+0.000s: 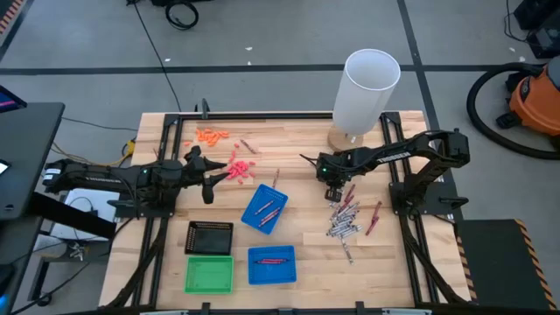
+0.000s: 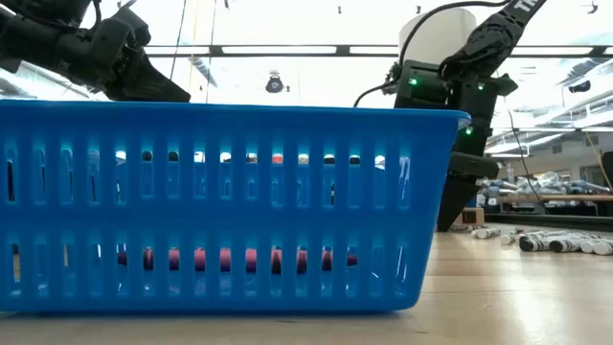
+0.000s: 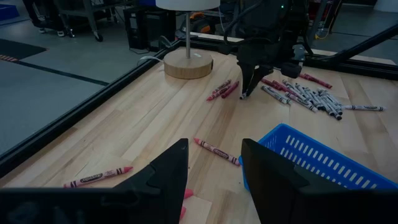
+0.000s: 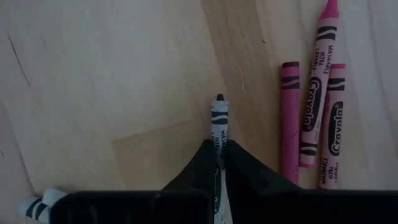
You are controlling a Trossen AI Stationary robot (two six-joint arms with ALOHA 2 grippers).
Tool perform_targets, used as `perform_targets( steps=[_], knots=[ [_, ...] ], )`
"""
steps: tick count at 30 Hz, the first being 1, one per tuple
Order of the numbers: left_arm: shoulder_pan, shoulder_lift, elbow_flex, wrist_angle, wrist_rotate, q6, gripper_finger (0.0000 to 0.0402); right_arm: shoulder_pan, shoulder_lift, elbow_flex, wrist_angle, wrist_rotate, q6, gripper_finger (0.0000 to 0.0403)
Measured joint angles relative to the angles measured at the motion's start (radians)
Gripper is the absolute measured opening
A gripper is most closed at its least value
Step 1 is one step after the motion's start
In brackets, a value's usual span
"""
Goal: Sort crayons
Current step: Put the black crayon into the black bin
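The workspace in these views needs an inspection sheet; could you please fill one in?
Surface: wooden table, in a black frame.
Job's things: loose crayons heaped by the right arm; more in two blue trays.
Clutter: orange and pink bits; green tray; black tray; white lamp.
Grippers: right gripper shut on a grey crayon at the table; left gripper open, empty.
Cables: black cable on floor.
Surroundings: orange vacuum.
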Motion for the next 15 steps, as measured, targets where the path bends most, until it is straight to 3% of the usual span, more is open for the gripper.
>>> perform_targets(
  steps=[15],
  knots=[
    [0.0,0.0,0.0,0.0,0.0,-0.001,0.016,0.094,0.006,0.172,-0.08,0.067,-0.008,0.0031]
  ],
)
